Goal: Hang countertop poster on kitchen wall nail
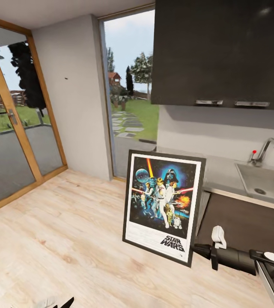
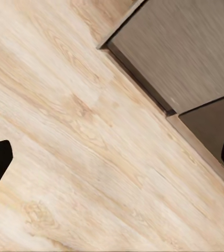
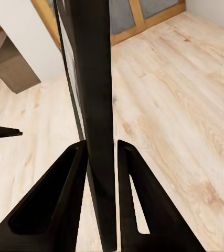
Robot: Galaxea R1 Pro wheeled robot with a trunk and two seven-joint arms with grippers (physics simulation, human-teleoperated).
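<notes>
Right gripper (image 3: 102, 157) is clamped on the poster's (image 1: 162, 205) frame edge, so I'd keep it upright and swing slowly toward the wall nail (image 1: 65, 78); can't tell the left gripper's state.

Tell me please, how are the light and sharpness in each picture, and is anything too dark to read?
Head view: even daylight, the poster sharp, upper cabinets very dark. Right wrist view: the poster's edge and the fingers are near-black, no detail. Left wrist view: the wooden floor looks slightly soft, evenly lit.
</notes>
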